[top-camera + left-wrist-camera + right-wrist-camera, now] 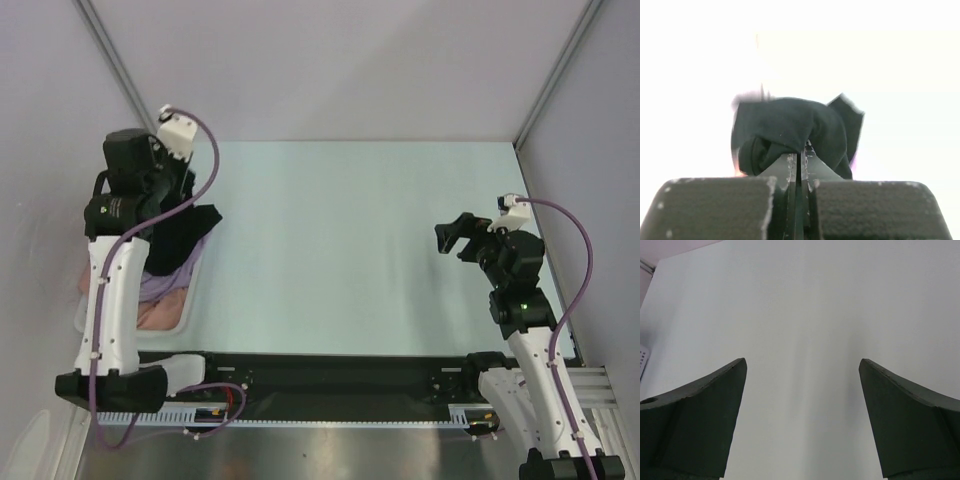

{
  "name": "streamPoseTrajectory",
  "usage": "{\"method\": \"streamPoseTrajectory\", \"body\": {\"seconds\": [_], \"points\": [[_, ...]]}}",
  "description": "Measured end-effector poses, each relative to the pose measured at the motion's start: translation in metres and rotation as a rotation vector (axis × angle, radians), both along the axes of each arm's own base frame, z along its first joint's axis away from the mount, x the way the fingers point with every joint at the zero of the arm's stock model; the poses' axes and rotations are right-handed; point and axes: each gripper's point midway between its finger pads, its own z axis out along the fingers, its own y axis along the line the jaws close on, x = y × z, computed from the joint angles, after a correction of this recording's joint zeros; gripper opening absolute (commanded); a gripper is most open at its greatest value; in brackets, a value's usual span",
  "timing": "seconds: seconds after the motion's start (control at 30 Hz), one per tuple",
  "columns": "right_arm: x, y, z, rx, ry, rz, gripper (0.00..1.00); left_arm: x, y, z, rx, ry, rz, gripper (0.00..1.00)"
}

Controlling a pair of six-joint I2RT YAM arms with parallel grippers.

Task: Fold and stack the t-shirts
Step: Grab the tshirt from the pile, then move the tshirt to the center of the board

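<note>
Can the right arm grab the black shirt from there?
Probably not. The way is bare, but the black shirt sits across the table in the shut left gripper, far from the open right gripper.

The black t-shirt (188, 232) is bunched into a dark, crumpled wad over the far end of the white basket (190, 300), with one fold reaching past the basket's right rim. The left tool (799, 152) is pinched tight on a gather of its cloth. Below it, inside the basket, lies a rumpled lavender t-shirt (165, 283). A crumpled pale pink t-shirt (158, 316) fills the basket's near end.
</note>
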Motion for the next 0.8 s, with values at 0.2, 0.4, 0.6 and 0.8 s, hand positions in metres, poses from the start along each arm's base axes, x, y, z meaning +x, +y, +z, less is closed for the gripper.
{"method": "streamPoseTrajectory", "body": {"seconds": [0.2, 0.4, 0.6, 0.8], "points": [[0.006, 0.010, 0.021, 0.030, -0.018, 0.049, 1.00, -0.030, -0.160, 0.151, -0.067, -0.317, -0.513, 0.00], [0.006, 0.015, 0.041, 0.039, -0.055, 0.077, 1.00, -0.070, -0.240, 0.175, -0.129, -0.347, -0.800, 0.00], [0.009, 0.016, 0.053, 0.032, -0.061, 0.083, 1.00, -0.041, -0.281, 0.118, -0.118, -0.197, -0.865, 0.00], [0.017, 0.014, 0.035, 0.026, 0.003, 0.071, 1.00, 0.018, -0.275, -0.009, -0.090, 0.053, -0.781, 0.00]]}}
